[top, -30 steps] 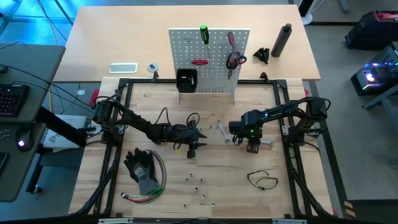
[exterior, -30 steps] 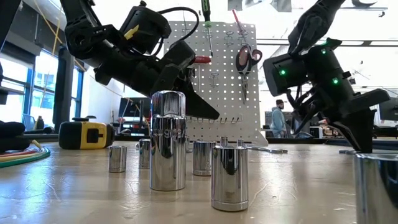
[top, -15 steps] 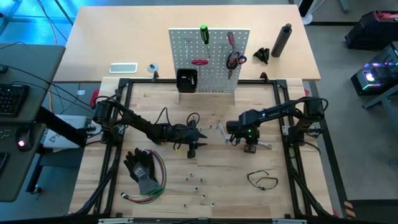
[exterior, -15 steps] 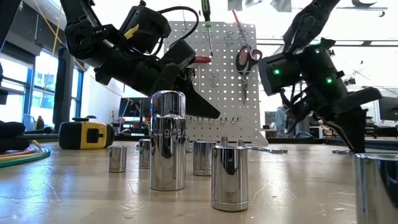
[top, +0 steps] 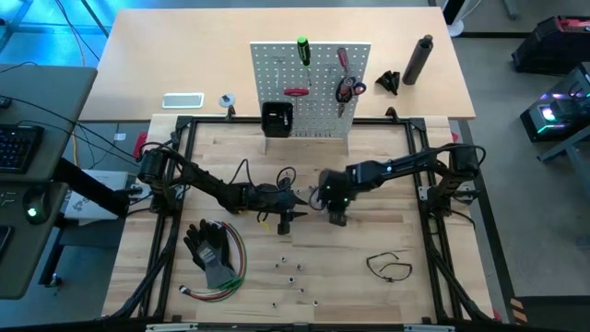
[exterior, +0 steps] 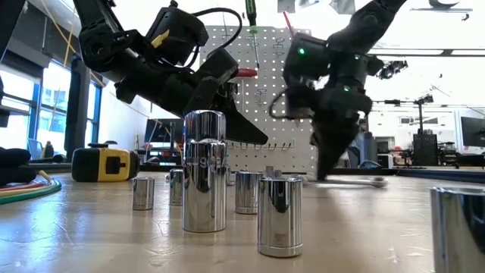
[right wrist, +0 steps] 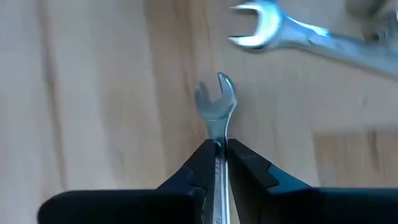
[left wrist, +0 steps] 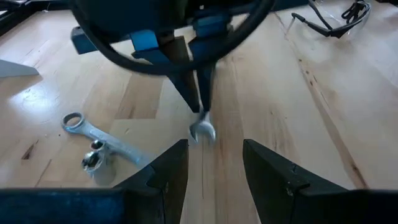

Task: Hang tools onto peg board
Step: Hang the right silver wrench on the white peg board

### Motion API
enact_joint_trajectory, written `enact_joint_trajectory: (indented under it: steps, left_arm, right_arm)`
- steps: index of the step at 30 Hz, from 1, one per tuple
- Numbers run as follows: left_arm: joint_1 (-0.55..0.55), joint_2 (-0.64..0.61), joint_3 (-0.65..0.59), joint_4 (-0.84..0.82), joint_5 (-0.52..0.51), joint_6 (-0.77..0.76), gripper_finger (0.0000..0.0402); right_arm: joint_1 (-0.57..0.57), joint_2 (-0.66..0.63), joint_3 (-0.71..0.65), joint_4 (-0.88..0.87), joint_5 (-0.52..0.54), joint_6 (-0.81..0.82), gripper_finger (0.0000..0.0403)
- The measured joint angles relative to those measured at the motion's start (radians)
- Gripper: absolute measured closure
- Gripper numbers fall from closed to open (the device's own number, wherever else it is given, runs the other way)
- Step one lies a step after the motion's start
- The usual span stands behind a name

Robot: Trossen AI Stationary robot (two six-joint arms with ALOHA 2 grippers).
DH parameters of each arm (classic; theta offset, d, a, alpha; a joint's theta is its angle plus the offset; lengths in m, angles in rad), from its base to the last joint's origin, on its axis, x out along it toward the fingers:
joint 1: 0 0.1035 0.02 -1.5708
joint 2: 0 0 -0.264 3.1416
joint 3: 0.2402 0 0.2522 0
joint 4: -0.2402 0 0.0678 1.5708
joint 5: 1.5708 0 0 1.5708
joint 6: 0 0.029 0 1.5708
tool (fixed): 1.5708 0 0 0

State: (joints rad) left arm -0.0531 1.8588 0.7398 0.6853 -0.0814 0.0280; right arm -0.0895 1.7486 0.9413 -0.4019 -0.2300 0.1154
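Right gripper [top: 334, 214] carrying small wrench [right wrist: 216, 102] moved leftward toward left gripper [top: 286, 218].

The right pincer [left wrist: 198, 102] points down and pinches a small wrench [left wrist: 203, 127]. Another wrench [left wrist: 99, 140] lies flat on the wooden worktop [left wrist: 348, 112] nearby.

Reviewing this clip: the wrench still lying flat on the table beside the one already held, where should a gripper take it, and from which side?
Probably by its bare shank, coming straight down from above. The loose wrench lies flat on the table, so only its thin edges offer opposing faces; its ring end and the small metal bit touching it leave mid-shank clearest. The right gripper already pinches another wrench by its shank.
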Motion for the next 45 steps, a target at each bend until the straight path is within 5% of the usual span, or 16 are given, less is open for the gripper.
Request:
enact_joint_trajectory:
  steps: [5, 19, 37, 45]
  left_arm:
    - [0.000, 0.000, 0.000, -0.002, 0.000, -0.004, 0.0254]
    - [0.003, 0.000, 0.000, 0.021, -0.007, -0.016, 0.0254]
    - [0.003, -0.026, 0.001, 0.019, -0.105, 0.079, 0.0254]
    - [-0.001, -0.027, 0.001, 0.019, -0.105, -0.012, 0.0254]
  right_arm:
    - [-0.002, 0.000, 0.000, 0.069, -0.016, -0.009, 0.0370]
    - [0.037, -0.028, 0.046, -0.098, -0.012, -0.047, 0.0369]
    - [0.116, -0.490, 0.046, -0.337, 0.236, 0.023, 0.0369]
    - [0.175, -0.560, 0.046, -0.465, 0.331, 0.107, 0.0369]
